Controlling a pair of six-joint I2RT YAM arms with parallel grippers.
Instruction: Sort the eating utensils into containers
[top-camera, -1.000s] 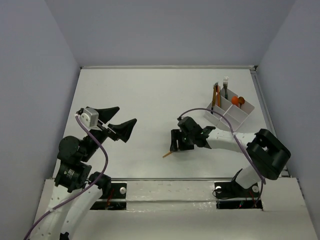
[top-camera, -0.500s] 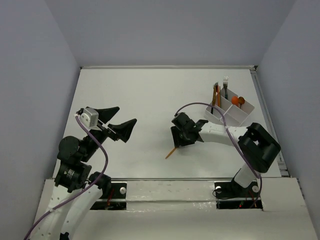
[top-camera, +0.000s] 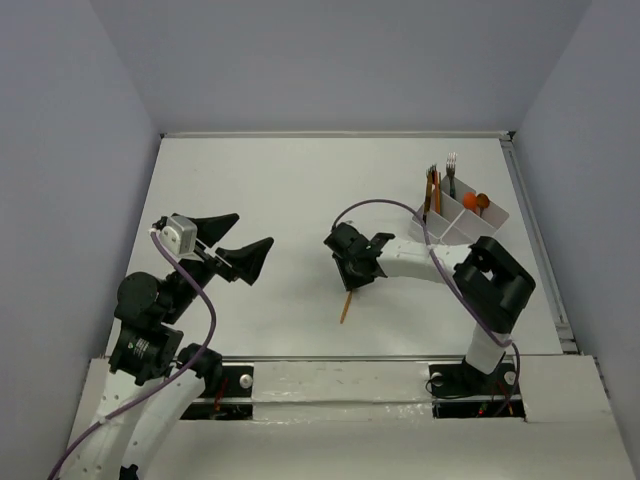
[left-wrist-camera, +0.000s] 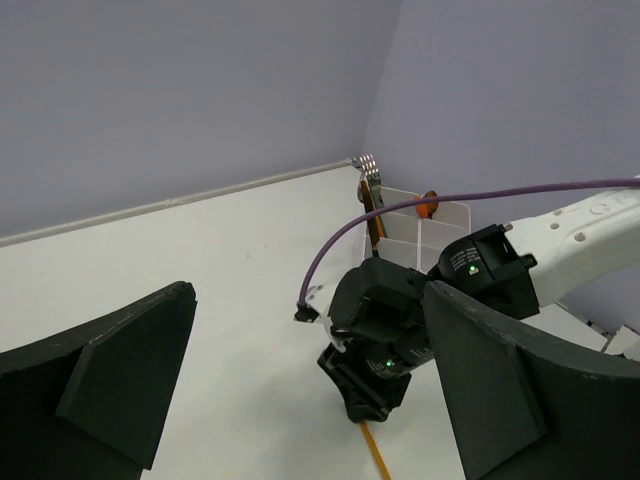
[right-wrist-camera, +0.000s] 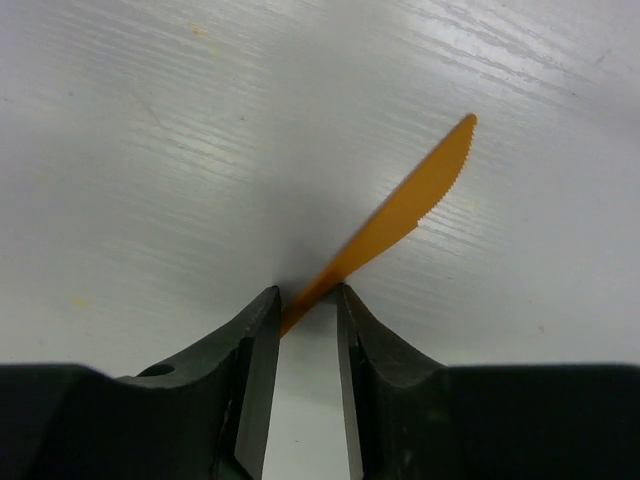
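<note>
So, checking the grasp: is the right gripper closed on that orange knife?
Shut: the right gripper pinches the orange knife by its handle end.

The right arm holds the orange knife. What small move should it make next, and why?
Probably carry it toward the white divided box at the far right. The right gripper has its jaws closed on the handle of the orange knife, so the grasp looks done, and the box stands well away from it.

I've got the white table (top-camera: 270, 190) carrying one white divided box (top-camera: 470, 232), beyond my right gripper (top-camera: 350, 288) and off to its right. That gripper pinches the orange plastic knife (top-camera: 345, 307); can't tell if the blade touches the surface.
</note>
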